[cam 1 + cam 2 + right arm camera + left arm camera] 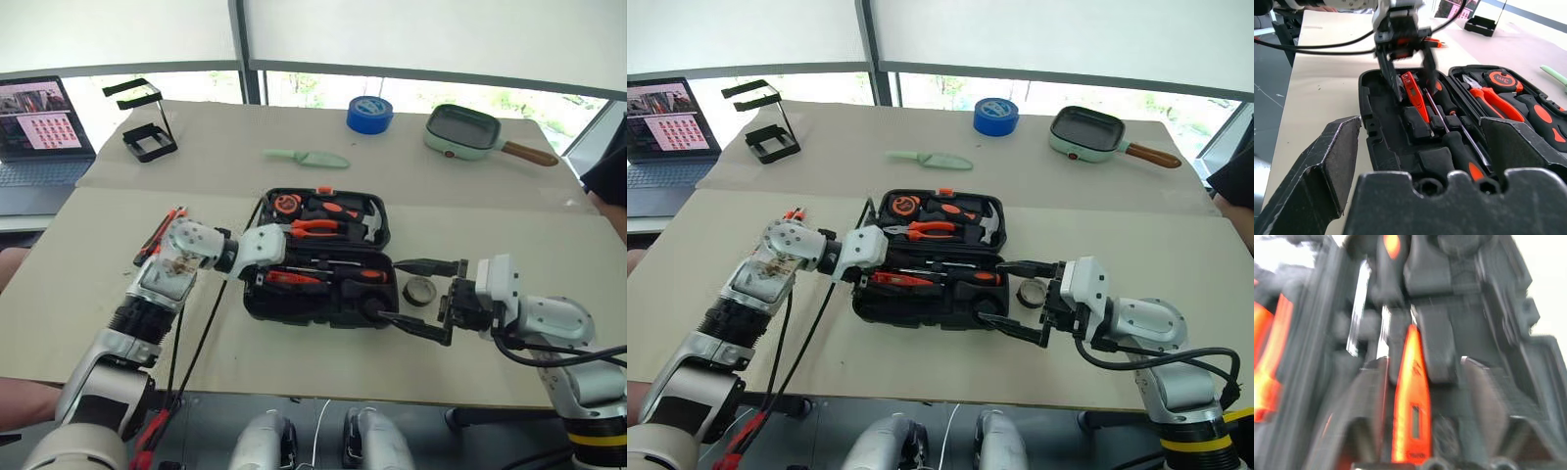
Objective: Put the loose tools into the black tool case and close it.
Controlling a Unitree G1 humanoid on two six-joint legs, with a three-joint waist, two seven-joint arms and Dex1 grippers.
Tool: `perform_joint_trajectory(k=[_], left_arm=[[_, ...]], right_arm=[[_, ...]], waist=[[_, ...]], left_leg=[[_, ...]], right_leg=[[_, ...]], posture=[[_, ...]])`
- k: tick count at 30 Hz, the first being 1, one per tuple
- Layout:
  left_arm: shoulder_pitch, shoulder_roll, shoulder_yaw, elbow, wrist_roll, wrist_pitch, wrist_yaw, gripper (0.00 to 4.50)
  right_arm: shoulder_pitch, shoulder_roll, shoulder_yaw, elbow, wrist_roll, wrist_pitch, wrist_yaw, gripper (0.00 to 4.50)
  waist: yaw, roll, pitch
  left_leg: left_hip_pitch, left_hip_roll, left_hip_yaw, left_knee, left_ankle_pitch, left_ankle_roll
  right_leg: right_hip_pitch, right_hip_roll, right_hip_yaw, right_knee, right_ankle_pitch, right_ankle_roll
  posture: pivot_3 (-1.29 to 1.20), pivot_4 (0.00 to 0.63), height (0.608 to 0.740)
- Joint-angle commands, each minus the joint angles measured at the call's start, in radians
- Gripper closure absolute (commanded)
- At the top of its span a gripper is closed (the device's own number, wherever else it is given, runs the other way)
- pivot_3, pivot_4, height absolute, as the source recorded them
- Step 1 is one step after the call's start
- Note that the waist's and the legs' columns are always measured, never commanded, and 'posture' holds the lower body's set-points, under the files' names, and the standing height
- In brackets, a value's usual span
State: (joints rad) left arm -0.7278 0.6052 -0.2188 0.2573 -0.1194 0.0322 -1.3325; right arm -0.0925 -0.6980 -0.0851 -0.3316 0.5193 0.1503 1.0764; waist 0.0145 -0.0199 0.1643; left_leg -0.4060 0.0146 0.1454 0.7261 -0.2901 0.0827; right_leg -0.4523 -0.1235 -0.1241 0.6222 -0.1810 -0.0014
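The black tool case (294, 305) lies open mid-table, with pliers, a tape measure and a hammer in its far half. My left gripper (1409, 84) hangs open just above the near half's left end. Directly under it a slim all-orange screwdriver (1410, 401) lies in a slot, apart from the fingers. Two black-and-orange screwdrivers (1469, 164) rest in slots beside it. My right gripper (388, 290) stands open at the case's right end. The small dark tape roll (419, 291) sits on the table between its fingers. An orange-and-black utility knife (157, 239) lies left of the case, partly hidden by my left forearm.
At the table's back lie a pale green knife (306, 157), a big blue tape roll (369, 115) and a green pan (465, 132). A black wire stand (147, 132) and a laptop (39, 122) are far left. A person's sleeve (612, 176) shows at the right edge.
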Motion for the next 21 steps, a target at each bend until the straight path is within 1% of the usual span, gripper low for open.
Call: perform_joint_trajectory(k=[1, 4, 5, 8, 9, 11, 12, 13, 14, 15, 17, 21], left_arm=[[-0.002, 0.006, 0.085, -0.017, -0.054, -0.030, 0.041, 0.96], [0.033, 0.000, 0.104, -0.013, -0.073, -0.032, 0.053, 0.96], [0.055, -0.007, 0.100, -0.004, -0.077, -0.032, 0.047, 1.21], [0.095, -0.029, 0.097, 0.035, -0.068, -0.065, 0.060, 2.03], [0.104, -0.031, 0.096, 0.050, -0.060, -0.080, 0.064, 2.49], [0.116, -0.036, 0.091, 0.078, -0.049, -0.109, 0.068, 3.10], [0.122, -0.040, 0.088, 0.088, -0.037, -0.119, 0.081, 3.57], [0.125, -0.042, 0.085, 0.095, -0.026, -0.120, 0.094, 3.94], [0.125, -0.046, 0.082, 0.105, -0.011, -0.119, 0.117, 4.28], [0.125, -0.049, 0.081, 0.113, -0.004, -0.112, 0.134, 4.48], [0.122, -0.053, 0.078, 0.125, 0.003, -0.107, 0.148, 4.48], [0.132, -0.050, 0.058, 0.123, 0.009, -0.151, 0.119, 4.48]], right_arm=[[-0.004, -0.009, -0.001, -0.018, 0.027, 0.022, 0.018, 0.00], [-0.028, -0.002, 0.004, 0.007, 0.020, 0.023, 0.023, 0.00], [-0.041, 0.002, 0.007, 0.019, 0.016, 0.021, 0.022, 0.00], [-0.069, 0.012, 0.012, 0.045, 0.008, 0.011, 0.018, 0.00], [-0.076, 0.013, 0.012, 0.053, 0.004, 0.006, 0.018, 0.00], [-0.087, 0.018, 0.012, 0.070, -0.005, -0.007, 0.017, 0.00], [-0.089, 0.020, 0.009, 0.075, -0.007, -0.010, 0.015, 0.00], [-0.089, 0.021, 0.008, 0.078, -0.011, -0.014, 0.015, 0.00], [-0.089, 0.021, 0.007, 0.080, -0.015, -0.017, 0.015, 0.00], [-0.089, 0.022, 0.006, 0.082, -0.017, -0.020, 0.014, 0.00], [-0.090, 0.022, 0.003, 0.085, -0.022, -0.029, 0.013, 0.00], [-0.075, 0.020, 0.000, 0.069, -0.017, -0.024, 0.010, 0.00]], waist=[[-0.001, 0.000, 0.000], [-0.002, 0.000, 0.000], [-0.003, 0.000, 0.000], [-0.003, 0.000, 0.000], [-0.003, 0.000, 0.000], [-0.002, 0.000, 0.000], [-0.001, 0.000, 0.000], [-0.001, 0.000, 0.000], [0.000, 0.000, 0.000], [0.000, 0.000, 0.000], [0.000, 0.000, 0.000], [-0.002, 0.000, 0.000]], left_leg=[[0.000, 0.000, 0.000, 0.000, 0.000, 0.000], [0.000, 0.000, 0.000, 0.000, 0.000, 0.000], [0.001, 0.000, 0.000, 0.000, 0.000, 0.000], [0.001, 0.000, 0.001, 0.000, 0.000, 0.000], [0.001, 0.000, 0.001, 0.000, 0.000, 0.000], [0.001, 0.000, 0.001, 0.001, 0.000, 0.000], [0.000, 0.000, 0.001, 0.001, 0.000, 0.000], [0.000, 0.000, 0.001, 0.001, 0.000, 0.000], [0.000, 0.000, 0.001, 0.001, 0.000, 0.000], [0.000, 0.000, 0.001, 0.001, 0.000, 0.000], [0.000, 0.000, 0.001, 0.001, 0.000, 0.000], [0.001, 0.000, 0.001, 0.001, 0.000, 0.000]], right_leg=[[0.000, 0.000, 0.000, 0.000, 0.001, -0.001], [0.000, 0.000, 0.000, 0.001, 0.001, -0.002], [0.000, 0.000, 0.000, 0.001, 0.001, -0.002], [0.000, 0.000, 0.001, 0.002, 0.001, -0.002], [0.000, 0.000, 0.001, 0.002, 0.001, -0.002], [-0.001, 0.001, 0.000, 0.002, 0.002, -0.003], [-0.001, 0.001, 0.000, 0.002, 0.002, -0.003], [-0.001, 0.001, 0.000, 0.002, 0.002, -0.003], [-0.001, 0.000, 0.000, 0.002, 0.002, -0.003], [-0.001, 0.000, 0.000, 0.002, 0.002, -0.003], [-0.001, 0.000, 0.000, 0.002, 0.002, -0.003], [0.000, 0.000, 0.000, 0.002, 0.002, -0.003]], posture=[[0.00, 0.150, 0.740], [0.00, 0.150, 0.740], [0.00, 0.150, 0.740], [0.00, 0.150, 0.740], [0.00, 0.150, 0.740], [0.00, 0.150, 0.740], [0.00, 0.150, 0.740], [0.00, 0.150, 0.740], [0.00, 0.150, 0.740], [0.00, 0.150, 0.740], [0.00, 0.150, 0.740], [0.00, 0.150, 0.740]])
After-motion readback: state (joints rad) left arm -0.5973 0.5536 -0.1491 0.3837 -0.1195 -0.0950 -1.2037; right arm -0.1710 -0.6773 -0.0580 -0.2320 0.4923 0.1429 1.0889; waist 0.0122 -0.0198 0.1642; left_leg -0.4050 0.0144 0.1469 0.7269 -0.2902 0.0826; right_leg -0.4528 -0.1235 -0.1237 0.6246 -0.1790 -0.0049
